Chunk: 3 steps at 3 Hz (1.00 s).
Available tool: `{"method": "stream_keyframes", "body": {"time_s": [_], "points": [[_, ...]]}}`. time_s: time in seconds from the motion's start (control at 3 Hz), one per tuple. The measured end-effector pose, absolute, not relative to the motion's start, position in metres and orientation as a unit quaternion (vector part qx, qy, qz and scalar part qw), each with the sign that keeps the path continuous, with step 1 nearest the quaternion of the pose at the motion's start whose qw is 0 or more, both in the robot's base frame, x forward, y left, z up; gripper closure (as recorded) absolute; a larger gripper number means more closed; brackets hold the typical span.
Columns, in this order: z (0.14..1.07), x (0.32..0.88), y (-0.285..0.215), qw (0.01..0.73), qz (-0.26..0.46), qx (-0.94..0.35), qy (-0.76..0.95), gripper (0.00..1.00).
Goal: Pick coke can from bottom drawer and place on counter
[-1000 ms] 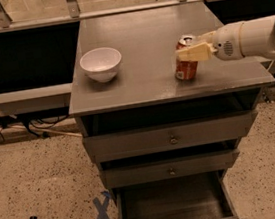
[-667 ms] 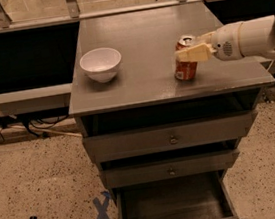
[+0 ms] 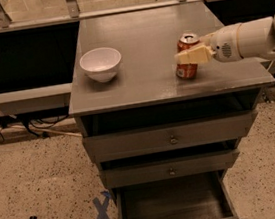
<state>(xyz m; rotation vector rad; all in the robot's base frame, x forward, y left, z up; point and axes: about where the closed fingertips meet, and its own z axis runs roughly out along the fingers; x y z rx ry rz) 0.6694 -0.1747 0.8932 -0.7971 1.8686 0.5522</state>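
Note:
The coke can [image 3: 188, 69], red-orange with a silver top, stands upright on the counter [image 3: 143, 35] near its front right. My gripper [image 3: 189, 52] reaches in from the right at the can's mid-height. Its pale near finger [image 3: 193, 55] lies across the can's front, the other finger is hidden behind it, and the gripper is opening. The bottom drawer [image 3: 172, 202] is pulled open below, a dark box with nothing showing inside.
A white bowl [image 3: 100, 63] sits on the counter's left front. Two shut drawers with small round knobs [image 3: 173, 139] lie above the open one. A blue X [image 3: 101, 212] is taped on the speckled floor. Rails and cables run behind and to the left.

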Motion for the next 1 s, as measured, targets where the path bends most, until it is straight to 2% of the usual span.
{"method": "stream_keyframes", "body": {"time_s": [0.33, 0.67, 1.0], "points": [[0.893, 0.670, -0.173, 0.495, 0.229, -0.330, 0.771, 0.00], [0.906, 0.658, -0.191, 0.507, 0.230, -0.346, 0.755, 0.00], [0.925, 0.635, -0.224, 0.517, 0.179, -0.356, 0.758, 0.00]]}}
